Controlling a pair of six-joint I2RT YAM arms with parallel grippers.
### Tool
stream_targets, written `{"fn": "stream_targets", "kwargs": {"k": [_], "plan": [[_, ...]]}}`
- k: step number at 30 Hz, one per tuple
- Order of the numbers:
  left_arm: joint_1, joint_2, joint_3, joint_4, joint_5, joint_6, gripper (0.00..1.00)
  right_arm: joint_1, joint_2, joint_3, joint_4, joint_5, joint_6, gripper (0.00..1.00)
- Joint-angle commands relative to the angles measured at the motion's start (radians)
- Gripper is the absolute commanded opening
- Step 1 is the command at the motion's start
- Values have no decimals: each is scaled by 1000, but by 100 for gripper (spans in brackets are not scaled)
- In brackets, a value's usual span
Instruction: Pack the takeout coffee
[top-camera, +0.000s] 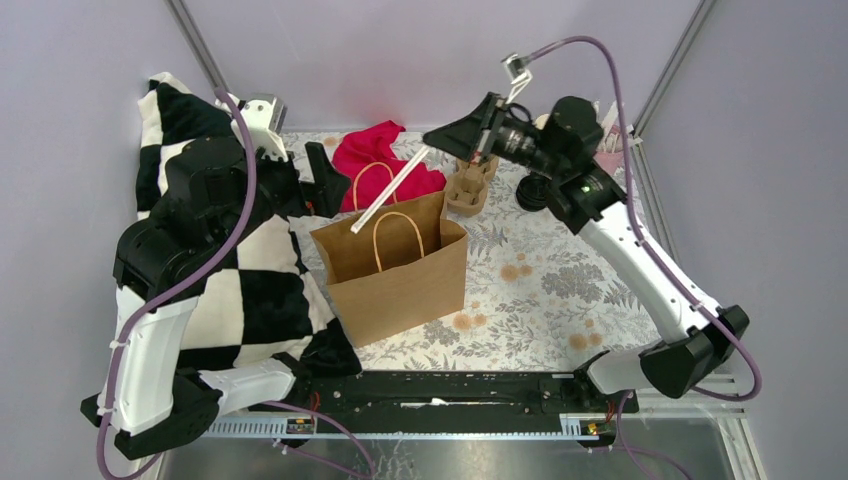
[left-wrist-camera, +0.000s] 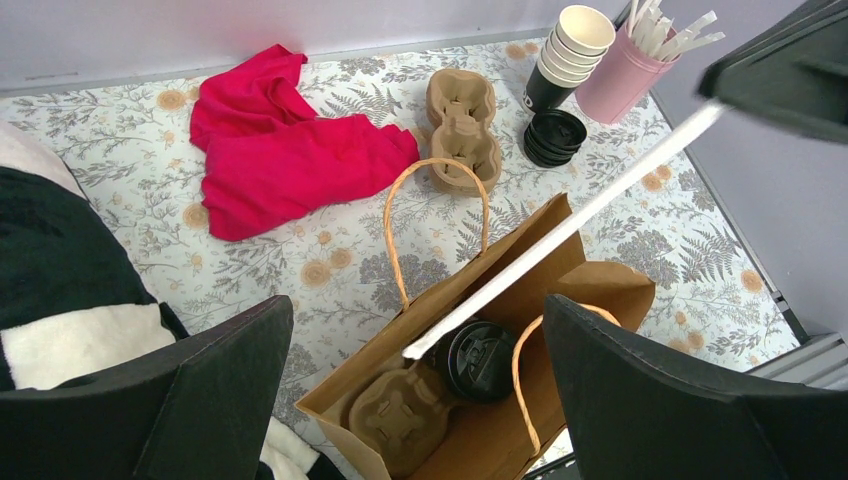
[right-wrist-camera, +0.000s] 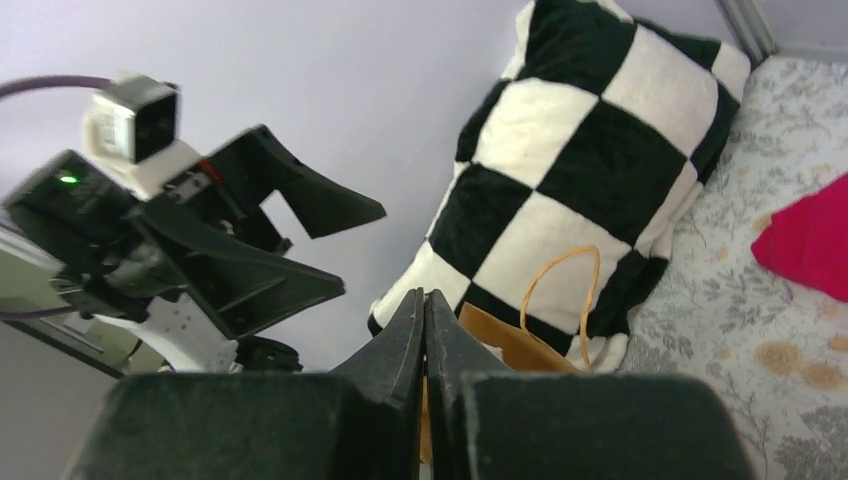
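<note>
The right gripper (top-camera: 432, 142) — raised beyond the bag (top-camera: 400, 290) — pinches a white stick (top-camera: 390, 190).

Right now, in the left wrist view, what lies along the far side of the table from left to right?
Red cloth → cardboard cup carrier → stack of paper cups → pink cup of sticks.

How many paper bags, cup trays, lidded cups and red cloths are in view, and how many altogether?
Paper bags: 1
Cup trays: 2, one on the table (it may be a stack), one inside the bag
Lidded cups: 1, inside the bag
Red cloths: 1
Total: 5
</note>
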Motion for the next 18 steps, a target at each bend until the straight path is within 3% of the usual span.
{"fn": "stream_targets", "kwargs": {"k": [1,8,14,18], "plan": [[0,-14,3,42,2,11,99,89,35,52,-106,104,-160,0],[0,-5,13,43,-3,11,99,169,67,69,-187,210,-303,1],[0,4,18,42,-2,6,99,230,108,37,-106,221,-329,5],[0,6,17,42,-1,-4,99,268,143,25,-90,244,-381,17]]}}
